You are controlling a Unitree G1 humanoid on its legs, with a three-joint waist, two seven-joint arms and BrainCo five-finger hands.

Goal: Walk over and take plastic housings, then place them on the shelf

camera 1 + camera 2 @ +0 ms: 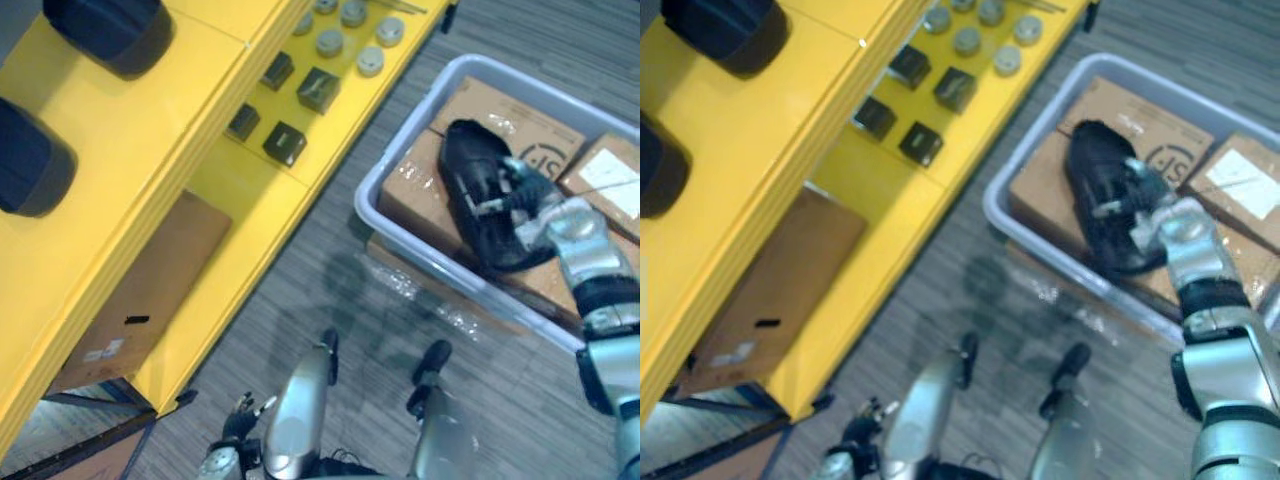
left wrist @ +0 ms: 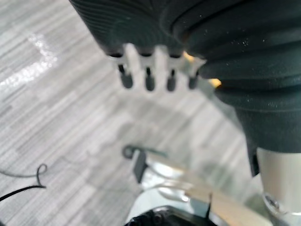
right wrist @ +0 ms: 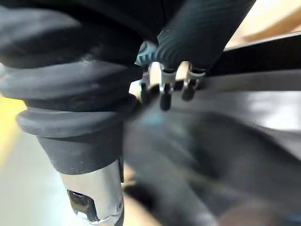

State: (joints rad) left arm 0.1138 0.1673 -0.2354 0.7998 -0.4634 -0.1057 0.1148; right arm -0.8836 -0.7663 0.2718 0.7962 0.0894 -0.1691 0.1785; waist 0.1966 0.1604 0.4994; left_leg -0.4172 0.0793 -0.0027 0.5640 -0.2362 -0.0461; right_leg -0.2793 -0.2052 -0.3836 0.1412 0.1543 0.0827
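Trouble could come at two places, judging from left to right. On the yellow shelf [image 1: 130, 150] two dark rounded housings [image 1: 110, 30] lay on the top tier, and small black blocks [image 1: 315, 88] and grey discs [image 1: 330, 42] stood on the lower tier. A new piece set down too near an edge, or pushed against these things, could probably slide off or knock them. Further right, in the grey bin [image 1: 400, 130], the black plastic housing [image 1: 470, 160] lay on the cardboard boxes [image 1: 415, 190]. If taken only at its rim, it seemed likely to swing, turn in the grasp or catch on the bin wall when lifted, and a long curved shell held at one side could slip out during walking. The left hand [image 1: 238, 418] hung low beside the robot, above the grey floor. Its fingers [image 2: 149, 77] were loose and a little apart, and they held and touched nothing. The right hand [image 1: 545, 225] reached into the bin and moved quickly over the housing. Its fingers [image 3: 164, 89] were spread, so the opening was wide and it did not grip the housing. The housing was not yet lifted clear of the boxes, as far as could be judged.
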